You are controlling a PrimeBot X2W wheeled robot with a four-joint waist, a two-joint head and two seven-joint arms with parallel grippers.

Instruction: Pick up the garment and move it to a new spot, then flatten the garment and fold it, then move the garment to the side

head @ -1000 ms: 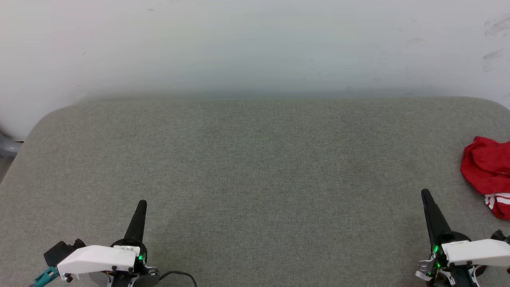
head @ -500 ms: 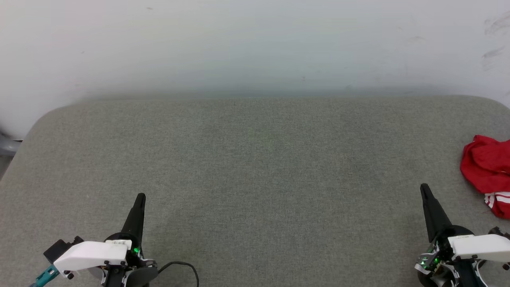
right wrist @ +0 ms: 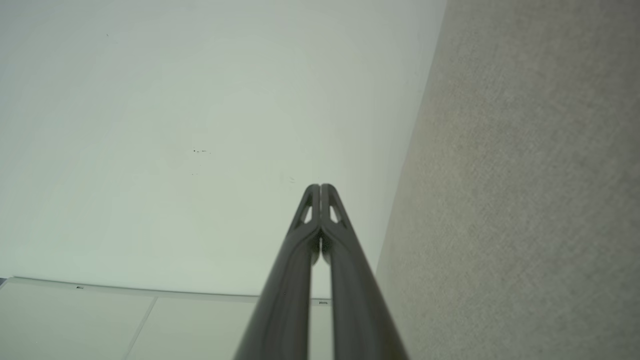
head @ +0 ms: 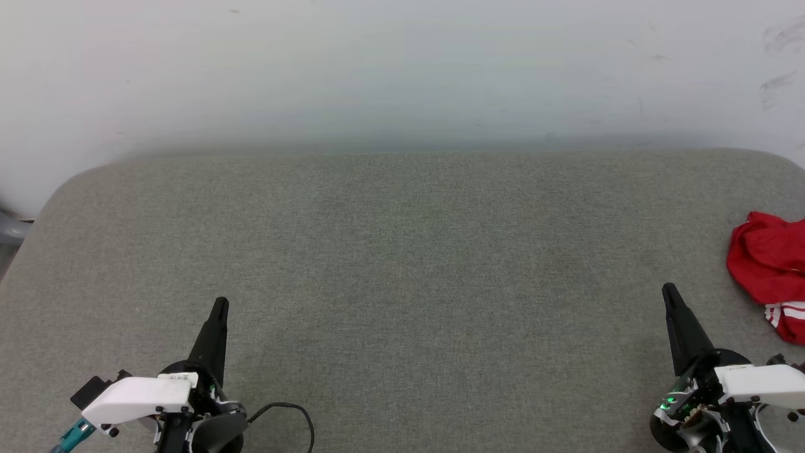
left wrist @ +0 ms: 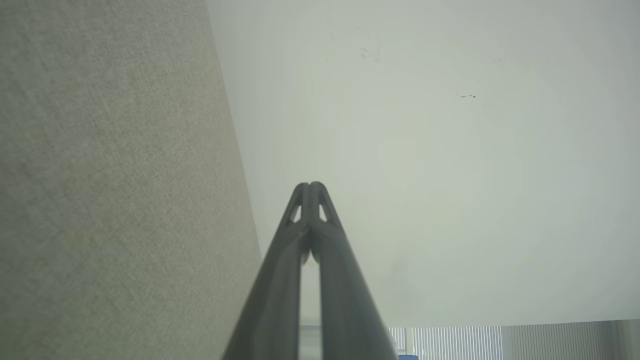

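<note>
grey fabric surface (head: 402, 264) | white wall (head: 402, 69) behind | garment (head: 767, 264) at right edge

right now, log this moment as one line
stage: before pickup | garment: crumpled red jersey T-shirt with white striped trim, far right on grey fabric surface, untouched | left gripper: shut, empty | right gripper: shut, empty

left gripper (head: 220, 305) and right gripper (head: 668, 290): slim black tapered fingers (head: 210, 343), white wrist covers (head: 135, 395), green lights (head: 670, 399), a black cable (head: 297, 408), a teal plug (head: 72, 434).
</note>
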